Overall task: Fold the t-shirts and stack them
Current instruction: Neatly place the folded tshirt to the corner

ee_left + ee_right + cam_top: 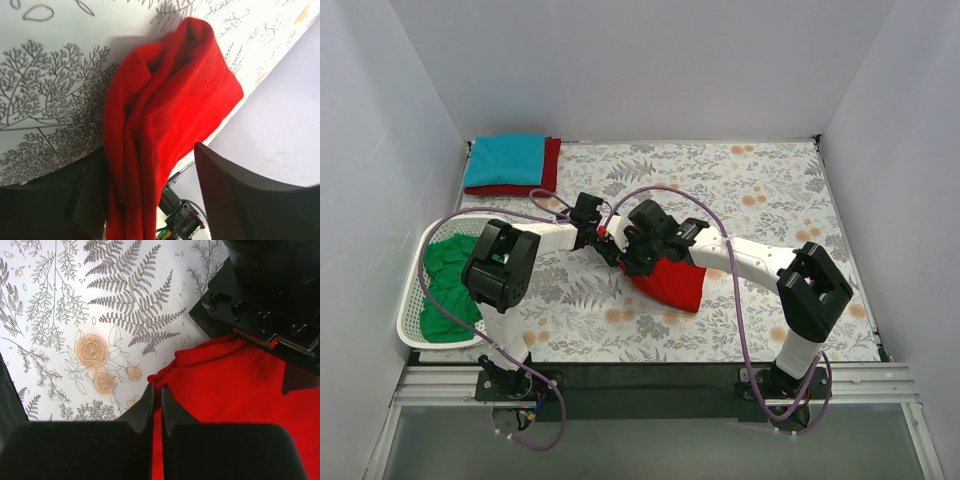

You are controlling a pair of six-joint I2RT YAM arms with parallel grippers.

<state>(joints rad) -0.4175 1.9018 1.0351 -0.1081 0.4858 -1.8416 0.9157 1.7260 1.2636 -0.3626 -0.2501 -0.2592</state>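
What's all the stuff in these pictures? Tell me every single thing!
bright red t-shirt: one, red, bunched, middle of table
teal blue t-shirt: one, teal, folded, far left corner
darker red t-shirt: one, dark red, folded under the teal one
green t-shirts: number unclear, green, bunched in basket
basket: one, white, left edge
tablecloth: one, flowery white, covering table
left claw: one, black, open around red cloth
right claw: one, black, pinching red shirt

1. Plain pale walls (640, 60) stand left, far and right.
2. The table (770, 200) wears a white cover printed with grey ferns and orange roses.
3. A metal rail (650, 385) runs along its near edge.
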